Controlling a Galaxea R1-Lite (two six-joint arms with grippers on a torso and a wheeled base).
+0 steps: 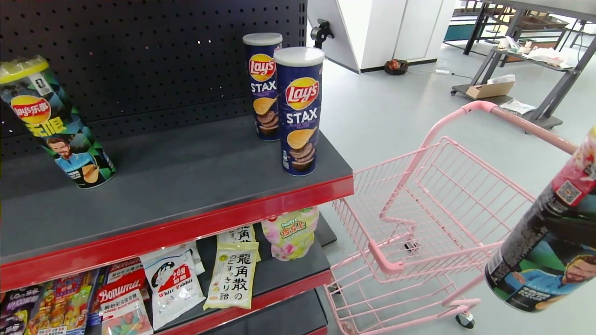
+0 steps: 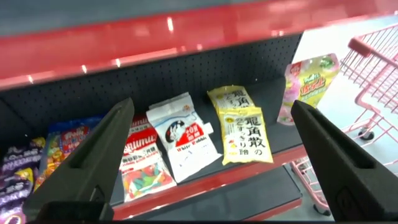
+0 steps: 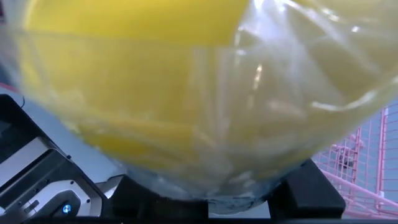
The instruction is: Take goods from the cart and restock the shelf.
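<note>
At the right edge of the head view, to the right of the pink cart [image 1: 442, 209], my right gripper [image 3: 217, 208] is clenching a green-and-black chip can [image 1: 545, 232], which is hanging tilted in the air, its yellow lid [image 3: 186, 74] sitting close against the wrist camera. On the upper shelf [image 1: 186, 186], a matching can [image 1: 56, 125] is standing at the left, and two blue cans [image 1: 299, 111] are standing at the right end, one just behind the other. My left gripper [image 2: 211, 155] is hovering with its fingers [image 2: 93, 162] spread wide and nothing between them, facing the lower shelf [image 2: 283, 152], where a white bag [image 2: 183, 137], a yellow packet [image 2: 245, 134] and a green pouch [image 2: 311, 84] are lying side by side
</note>
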